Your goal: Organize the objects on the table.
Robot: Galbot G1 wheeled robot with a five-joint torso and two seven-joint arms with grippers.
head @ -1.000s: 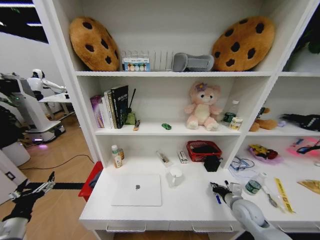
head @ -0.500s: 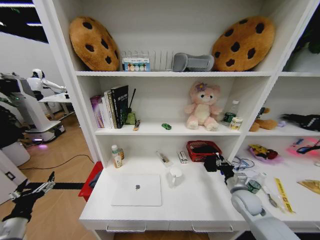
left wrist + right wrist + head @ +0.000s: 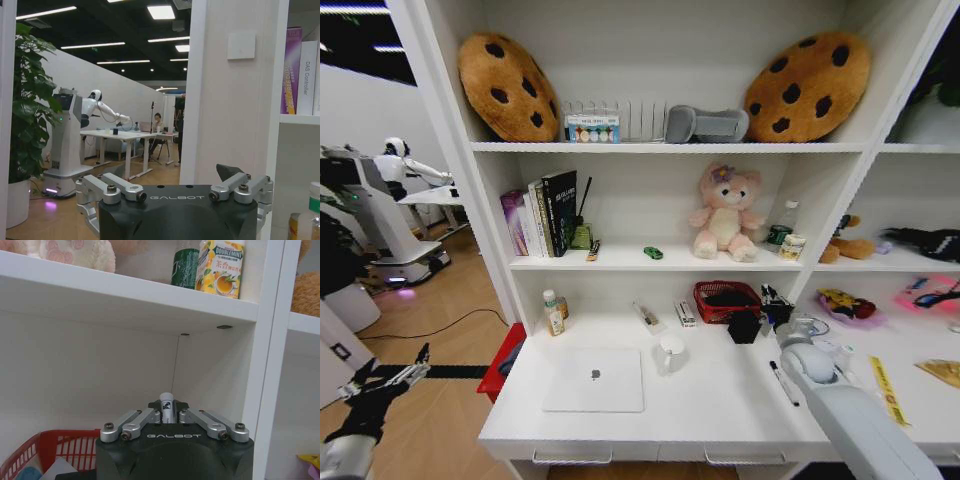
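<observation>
My right gripper hangs just to the right of the black pen cup, beside the red basket at the back of the white table. In the right wrist view the right gripper is shut on the blue pen, whose pale end sticks up between the fingers. A black pen lies on the table in front of that arm. The silver laptop lies shut at the front left. A small green object rests on the middle shelf. My left gripper is open, parked low to the left of the table.
A white mug stands right of the laptop, and small bottles stand at the back left. A water bottle and loose items lie to the right of my arm. Another robot stands across the room.
My right gripper lifted the blue pen off the table's front and carried it back and up to the right of the black pen cup. The left arm stayed still.
</observation>
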